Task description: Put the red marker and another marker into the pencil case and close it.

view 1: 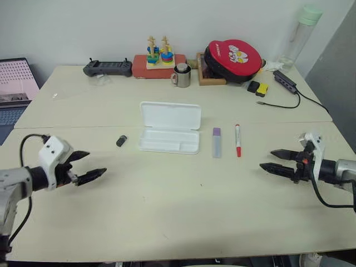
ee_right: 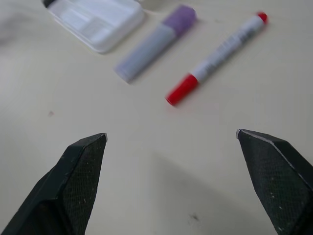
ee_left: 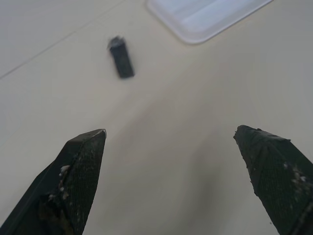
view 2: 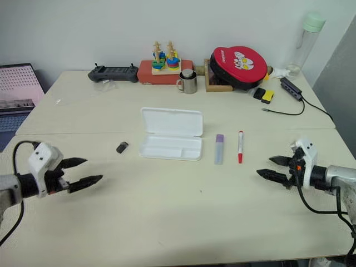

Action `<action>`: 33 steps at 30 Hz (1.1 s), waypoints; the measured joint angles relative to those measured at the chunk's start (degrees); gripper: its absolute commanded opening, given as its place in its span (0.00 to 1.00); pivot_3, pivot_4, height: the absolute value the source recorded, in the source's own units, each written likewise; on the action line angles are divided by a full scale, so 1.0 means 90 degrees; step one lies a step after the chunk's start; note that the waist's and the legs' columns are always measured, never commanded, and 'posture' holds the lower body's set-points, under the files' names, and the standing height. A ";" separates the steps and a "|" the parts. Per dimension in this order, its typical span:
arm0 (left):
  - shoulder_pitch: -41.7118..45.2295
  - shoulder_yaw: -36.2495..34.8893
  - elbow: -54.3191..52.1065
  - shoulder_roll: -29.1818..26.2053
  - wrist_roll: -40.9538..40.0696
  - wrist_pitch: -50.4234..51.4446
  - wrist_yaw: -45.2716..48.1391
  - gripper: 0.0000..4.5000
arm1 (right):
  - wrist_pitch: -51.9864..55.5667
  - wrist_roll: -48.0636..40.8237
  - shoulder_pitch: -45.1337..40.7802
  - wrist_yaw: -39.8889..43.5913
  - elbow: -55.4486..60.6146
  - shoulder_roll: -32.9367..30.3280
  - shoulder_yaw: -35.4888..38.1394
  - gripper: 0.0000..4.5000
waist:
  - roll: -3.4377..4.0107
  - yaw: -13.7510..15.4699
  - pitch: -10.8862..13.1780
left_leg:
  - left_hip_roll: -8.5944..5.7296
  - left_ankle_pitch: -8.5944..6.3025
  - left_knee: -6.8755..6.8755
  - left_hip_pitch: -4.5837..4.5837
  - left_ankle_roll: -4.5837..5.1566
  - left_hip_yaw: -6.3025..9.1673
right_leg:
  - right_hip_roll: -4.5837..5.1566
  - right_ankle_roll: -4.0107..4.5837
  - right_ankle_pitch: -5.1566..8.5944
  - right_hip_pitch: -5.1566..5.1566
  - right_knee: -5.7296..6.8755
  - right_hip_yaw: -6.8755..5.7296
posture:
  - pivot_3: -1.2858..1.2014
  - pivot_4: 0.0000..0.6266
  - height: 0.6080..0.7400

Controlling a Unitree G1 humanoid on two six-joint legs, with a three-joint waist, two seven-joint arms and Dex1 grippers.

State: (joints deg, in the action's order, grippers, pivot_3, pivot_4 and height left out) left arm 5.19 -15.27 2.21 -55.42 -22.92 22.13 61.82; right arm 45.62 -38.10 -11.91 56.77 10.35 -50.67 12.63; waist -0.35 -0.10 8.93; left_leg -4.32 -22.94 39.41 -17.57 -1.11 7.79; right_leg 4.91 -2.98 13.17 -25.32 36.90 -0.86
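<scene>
We see a small black stub (view 1: 121, 141) on the counter (view 1: 167, 206); behind it, a metal mug (view 1: 181, 75), red pouch (view 1: 233, 58) and laptop (view 1: 15, 89).

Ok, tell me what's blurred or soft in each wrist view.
Left wrist view: the small black stub and the pencil case corner look soft. Right wrist view: the red marker and the purple-capped marker look soft too, the case's far edge more so.

The pencil case (view 1: 169, 127) looks like smooth white plastic, faintly glossy, on a matt cream tabletop (view 1: 167, 194). The mug (view 1: 181, 75) is shiny metal. The right claw (ee_right: 171, 161) has black fingers (ee_right: 78, 181) with a fine textured grain.
</scene>
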 measured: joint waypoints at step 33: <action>0.4125 0.3168 0.3791 0.2392 0.1856 -0.1798 0.1565 0.65 | -0.0003 0.0833 -0.1727 -0.1299 0.1083 0.1360 -0.1777 1.00 | -0.0010 -0.0049 -0.0004 | -0.0018 0.0000 0.0081 -0.0064 0.0000 -0.0006 | 0.0003 -0.0012 -0.0023 -0.0047 0.0020 -0.0014 | 0.52 0.24 1.00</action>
State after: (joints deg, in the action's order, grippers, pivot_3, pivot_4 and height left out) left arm 42.31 13.24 36.33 -33.90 -6.22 5.95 75.90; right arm 45.59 -30.60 -27.45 45.08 20.10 -38.43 -3.36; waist -0.44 -0.54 8.90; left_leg -4.47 -22.93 40.13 -18.15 -1.11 7.73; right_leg 4.93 -3.08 12.96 -25.74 37.07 -0.99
